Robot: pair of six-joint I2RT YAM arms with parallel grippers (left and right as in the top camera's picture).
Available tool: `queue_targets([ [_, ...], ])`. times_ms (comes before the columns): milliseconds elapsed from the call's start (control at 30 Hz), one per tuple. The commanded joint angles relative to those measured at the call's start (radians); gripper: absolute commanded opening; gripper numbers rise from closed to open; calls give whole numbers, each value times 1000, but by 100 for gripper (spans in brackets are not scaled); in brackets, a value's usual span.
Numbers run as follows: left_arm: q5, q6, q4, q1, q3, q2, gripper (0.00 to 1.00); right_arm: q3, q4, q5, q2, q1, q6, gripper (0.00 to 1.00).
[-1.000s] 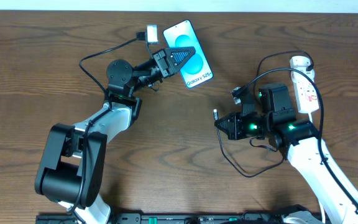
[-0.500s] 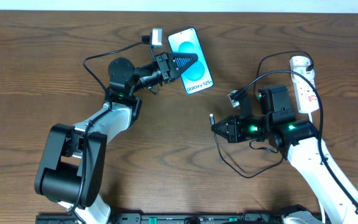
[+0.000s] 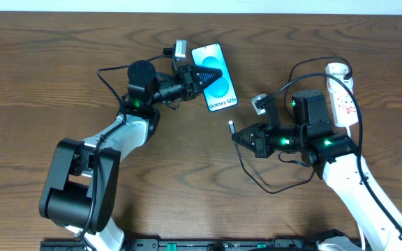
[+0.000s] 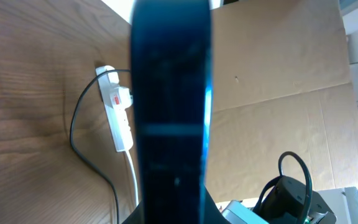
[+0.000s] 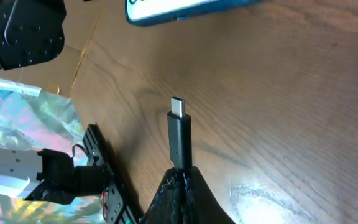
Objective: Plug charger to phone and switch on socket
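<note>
Left jaws (image 3: 213, 72) are clamped on the phone (image 3: 222, 94), one finger across the screen. In the left wrist view the phone (image 4: 169, 112) runs edge-on straight up the frame. It looks lifted off the tabletop (image 3: 47, 70), but I can't confirm that from overhead.

Right jaws (image 3: 237, 137) are pinched on the charger (image 5: 179, 140) just behind the plug tip (image 3: 231, 127), with the metal end sticking out front. The rest of the cable (image 3: 260, 185) loops back under the right arm.

Key relation:
- The phone lies up and to the left of the right jaws, near but clearly apart.
- The phone's long axis runs upper-left to lower-right in the overhead view, and the "Galaxy S25+" end faces the plug.
- The plug points up-left, roughly along that axis. I'd call it coarsely lined up, not mated.
- In the right wrist view the plug tip (image 5: 178, 104) aims at the phone (image 5: 185, 9), whose edge crosses the top of the frame. The port isn't visible, so I can't tell the fine offset.

My read is that the next move is lining up, the left arm bringing the phone right and down toward the plug. The risk is the tip landing beside the port and skating along the edge.

The socket (image 3: 342, 97) lies at the far right of the tabletop beside the right arm, well apart from both jaws. The right arm is nearer. Its red switch mark shows in the left wrist view (image 4: 118, 112), but I can't tell whether it's on or off.
</note>
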Motion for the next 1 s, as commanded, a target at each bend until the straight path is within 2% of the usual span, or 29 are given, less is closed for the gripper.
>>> queue_targets([
  [0,26,30,11,-18,26,-14,8,2,28,-28,-14,-3,-3,1],
  [233,44,44,16,-37,26,-14,7,2,80,-32,-14,-4,155,1],
  [367,56,43,22,-37,26,-14,7,1,96,-140,-13,-24,212,1],
  [733,84,-56,155,-37,26,-14,7,-2,97,-244,81,-50,214,1],
  [967,104,-50,153,-32,26,-14,7,-2,103,-237,85,-51,90,1],
])
